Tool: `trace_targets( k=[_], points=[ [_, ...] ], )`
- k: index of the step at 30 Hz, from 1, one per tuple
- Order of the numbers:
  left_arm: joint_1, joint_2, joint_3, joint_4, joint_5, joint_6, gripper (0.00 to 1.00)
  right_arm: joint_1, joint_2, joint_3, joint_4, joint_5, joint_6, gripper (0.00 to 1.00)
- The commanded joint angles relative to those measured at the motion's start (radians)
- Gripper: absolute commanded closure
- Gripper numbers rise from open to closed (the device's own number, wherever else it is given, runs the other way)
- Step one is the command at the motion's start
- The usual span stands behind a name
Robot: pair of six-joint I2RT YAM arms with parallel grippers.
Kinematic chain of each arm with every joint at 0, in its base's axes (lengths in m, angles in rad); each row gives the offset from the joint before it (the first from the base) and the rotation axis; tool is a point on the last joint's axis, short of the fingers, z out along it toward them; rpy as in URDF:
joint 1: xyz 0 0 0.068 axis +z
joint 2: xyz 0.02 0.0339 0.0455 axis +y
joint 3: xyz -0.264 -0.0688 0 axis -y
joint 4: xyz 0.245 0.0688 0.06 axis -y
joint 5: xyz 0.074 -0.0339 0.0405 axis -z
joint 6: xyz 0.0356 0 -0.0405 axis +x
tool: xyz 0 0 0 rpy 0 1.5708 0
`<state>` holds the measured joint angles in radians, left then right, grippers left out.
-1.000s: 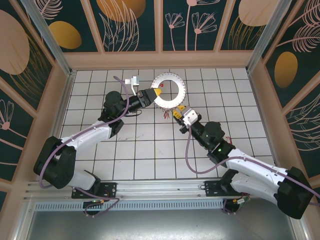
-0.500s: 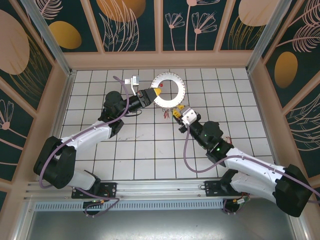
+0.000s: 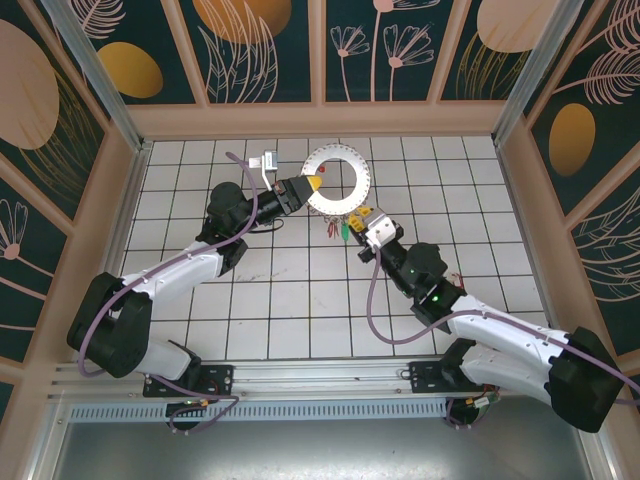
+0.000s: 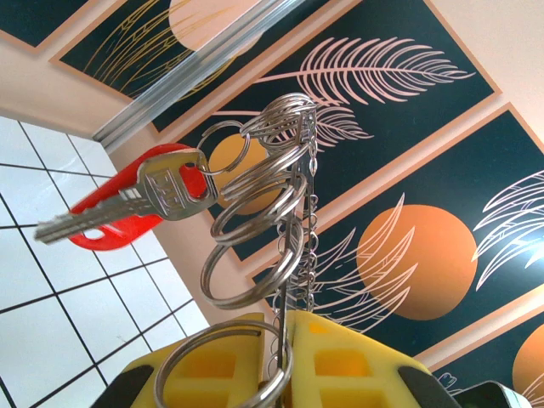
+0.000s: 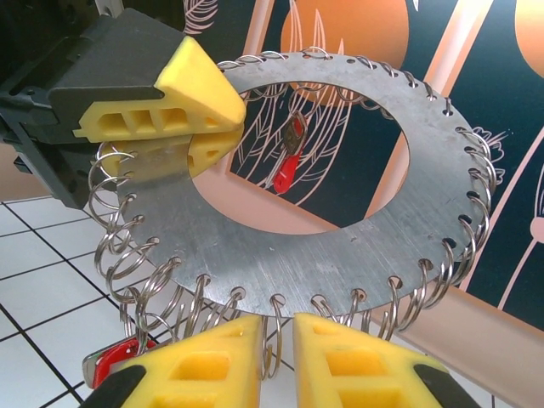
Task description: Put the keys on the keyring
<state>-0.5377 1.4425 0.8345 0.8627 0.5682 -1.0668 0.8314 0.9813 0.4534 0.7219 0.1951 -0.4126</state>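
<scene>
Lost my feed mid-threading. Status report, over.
Left gripper shut on keyring rim. Right gripper at lower rim, jaws narrow around a split ring, grip unconfirmed. Red-tagged key already hanging. Nothing blocking.

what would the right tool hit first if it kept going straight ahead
Probably the small wire rings along the near rim of the keyring, directly ahead of the right tool; one loop seems to sit between its jaws. The flat rim itself lies just behind, though depth is unclear.
</scene>
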Motion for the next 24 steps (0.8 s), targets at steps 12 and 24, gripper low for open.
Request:
trace_targets(
  k=[12, 24],
  points=[
    [0.000, -0.008, 0.038, 0.055, 0.022, -0.001, 0.95, 0.005, -0.004, -0.030, 0.038, 0.001, 0.030, 0.82],
    [-0.001, -0.002, 0.040, 0.059, 0.027, -0.005, 0.94, 0.003, 0.004, -0.031, 0.087, 0.004, 0.037, 0.87]
  ],
)
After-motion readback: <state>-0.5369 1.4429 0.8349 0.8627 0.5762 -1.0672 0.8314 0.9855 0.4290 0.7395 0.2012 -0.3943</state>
